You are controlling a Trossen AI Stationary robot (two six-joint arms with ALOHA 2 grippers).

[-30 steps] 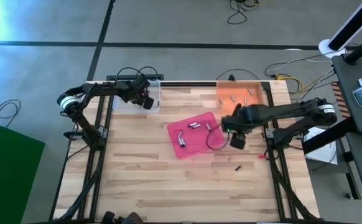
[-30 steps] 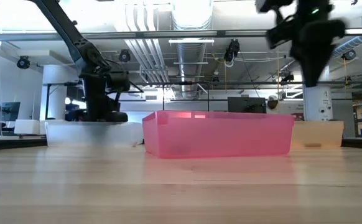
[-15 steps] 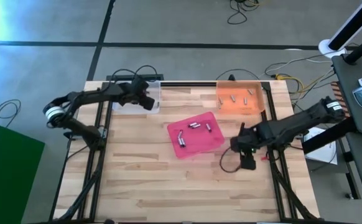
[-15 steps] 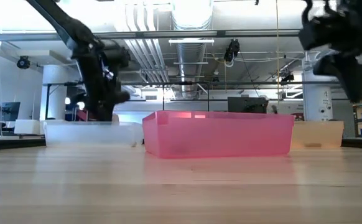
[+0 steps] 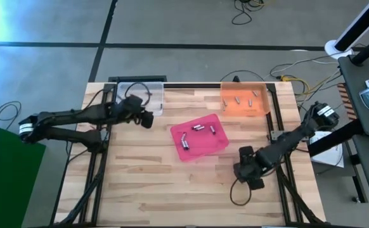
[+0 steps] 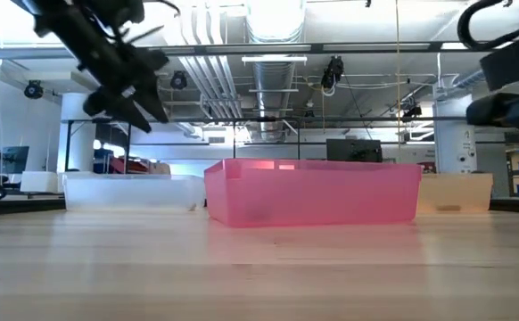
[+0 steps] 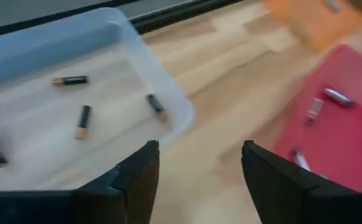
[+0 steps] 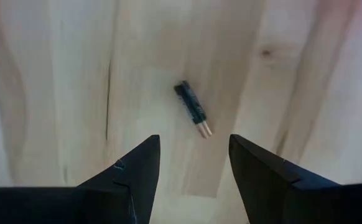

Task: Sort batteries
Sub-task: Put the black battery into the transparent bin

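Observation:
Silvery batteries (image 5: 198, 128) lie in the pink tray (image 5: 200, 147) at mid-table, and more lie in the orange tray (image 5: 243, 107) at the far right. Several dark, gold-tipped batteries (image 7: 83, 120) rest in the clear tray (image 7: 168, 99) at the far left. One dark battery (image 8: 192, 109) lies flat on the bare wood. My right gripper (image 8: 193, 138) hangs open above it, near the pink tray's near right corner (image 5: 248, 172). My left gripper (image 7: 199, 146) is open and holds nothing, just off the clear tray's near edge (image 5: 143, 118).
Bare wooden table (image 5: 172, 190) stretches along the near side and left of the pink tray. A black cable (image 5: 235, 190) loops below my right gripper. The black table frame rails (image 5: 102, 164) run along both sides.
My right gripper has gone from the pink tray's right edge toward the table's near edge and now hangs over the loose dark battery. My left gripper has risen from the clear tray and drawn a little toward the near edge. No battery has moved.

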